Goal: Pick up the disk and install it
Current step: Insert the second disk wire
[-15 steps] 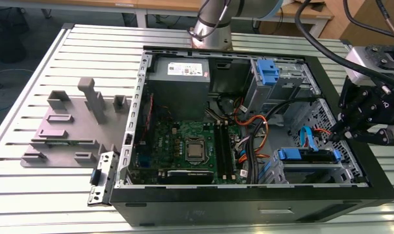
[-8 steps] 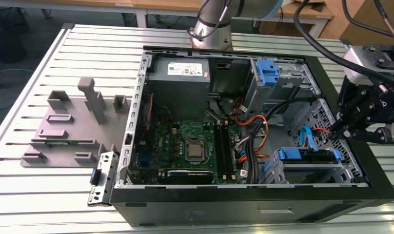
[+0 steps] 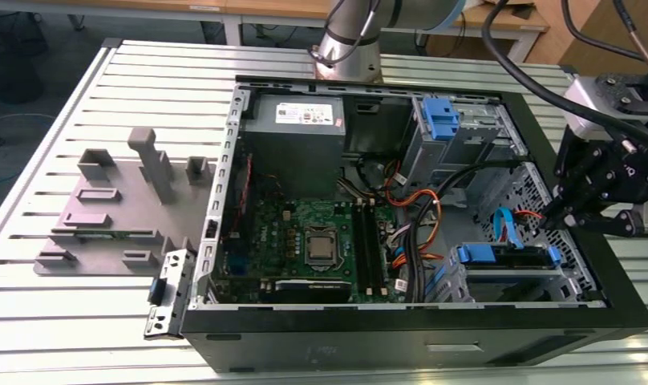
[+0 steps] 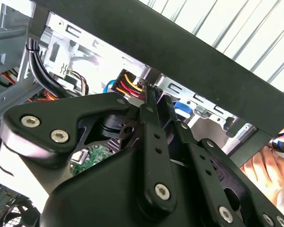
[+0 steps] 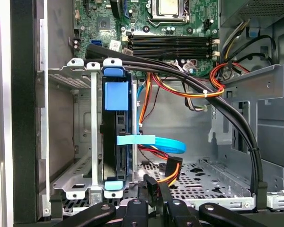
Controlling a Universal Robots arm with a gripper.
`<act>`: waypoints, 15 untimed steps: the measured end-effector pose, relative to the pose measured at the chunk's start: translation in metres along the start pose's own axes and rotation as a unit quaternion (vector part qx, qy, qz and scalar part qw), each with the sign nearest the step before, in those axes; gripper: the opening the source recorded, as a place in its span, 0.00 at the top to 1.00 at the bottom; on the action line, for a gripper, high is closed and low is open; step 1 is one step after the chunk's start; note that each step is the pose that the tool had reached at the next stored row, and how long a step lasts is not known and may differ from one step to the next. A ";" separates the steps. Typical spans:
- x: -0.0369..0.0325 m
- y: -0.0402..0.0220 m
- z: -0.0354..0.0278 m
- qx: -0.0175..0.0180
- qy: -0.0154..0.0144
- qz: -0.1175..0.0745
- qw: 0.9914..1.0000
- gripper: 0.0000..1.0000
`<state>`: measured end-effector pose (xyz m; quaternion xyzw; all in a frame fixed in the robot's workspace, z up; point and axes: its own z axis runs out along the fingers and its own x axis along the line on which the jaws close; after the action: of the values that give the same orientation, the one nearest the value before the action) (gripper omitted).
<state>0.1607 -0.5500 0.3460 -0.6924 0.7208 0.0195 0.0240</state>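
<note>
The disk point(image 3: 503, 255) sits in the drive cage point(image 3: 538, 281) of the open computer case point(image 3: 410, 341), near the exterior view's right wall. In the first wrist view the disk point(image 5: 111, 142) stands on edge between the cage's metal rails, blue tab outward, with a flat light-blue cable point(image 5: 151, 142) beside it. The gripper point(image 3: 568, 215) hovers over that wall, apart from the disk. Its fingers are narrow, almost together, holding the black connector on the red and yellow wires. The white sticker point(image 3: 308, 114) on the power supply point(image 3: 297, 152) has print I cannot make out.
</note>
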 end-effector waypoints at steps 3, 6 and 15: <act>0.0000 0.0002 0.0016 0.000 0.002 0.000 1.000 0.76; 0.0000 0.0003 0.0021 0.000 0.003 0.000 1.000 0.76; 0.0000 0.0003 0.0020 0.000 0.003 0.000 1.000 0.78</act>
<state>0.1604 -0.5498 0.3440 -0.6925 0.7209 0.0169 0.0217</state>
